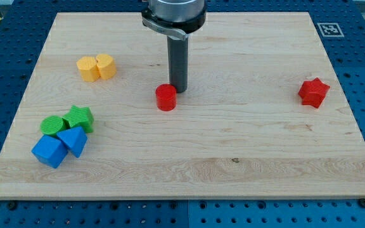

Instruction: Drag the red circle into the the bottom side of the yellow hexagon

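Tip (180, 90) sat just right of and slightly behind the red circle (166, 97), near board (233, 164) centre. Two yellow blocks (96, 67), touching side by side, lay far left. Green circle (52, 125) and green star (79, 118) sat near left, touching; two blue blocks (59, 146) just in front of them. Red star (313, 92) was alone at far right, well apart.

The arm (173, 12) is cut off by the view's top — only its lower end shows.
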Controlling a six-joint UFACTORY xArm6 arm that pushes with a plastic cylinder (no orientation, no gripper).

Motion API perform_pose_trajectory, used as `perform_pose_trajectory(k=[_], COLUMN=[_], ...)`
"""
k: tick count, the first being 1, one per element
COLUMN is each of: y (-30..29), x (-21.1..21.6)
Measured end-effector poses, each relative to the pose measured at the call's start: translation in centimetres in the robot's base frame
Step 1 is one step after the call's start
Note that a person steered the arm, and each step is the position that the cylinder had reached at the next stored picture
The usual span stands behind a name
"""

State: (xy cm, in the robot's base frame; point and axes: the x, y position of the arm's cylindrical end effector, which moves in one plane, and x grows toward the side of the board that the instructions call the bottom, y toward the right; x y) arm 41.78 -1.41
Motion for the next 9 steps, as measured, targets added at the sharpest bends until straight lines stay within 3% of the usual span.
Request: perform_pose_trajectory(k=[1,3,4,5,9], y=[0.0,2.8,0.6,-2.7,-2.8], x=[-1.1,5.8,6.1,3.1,1.3])
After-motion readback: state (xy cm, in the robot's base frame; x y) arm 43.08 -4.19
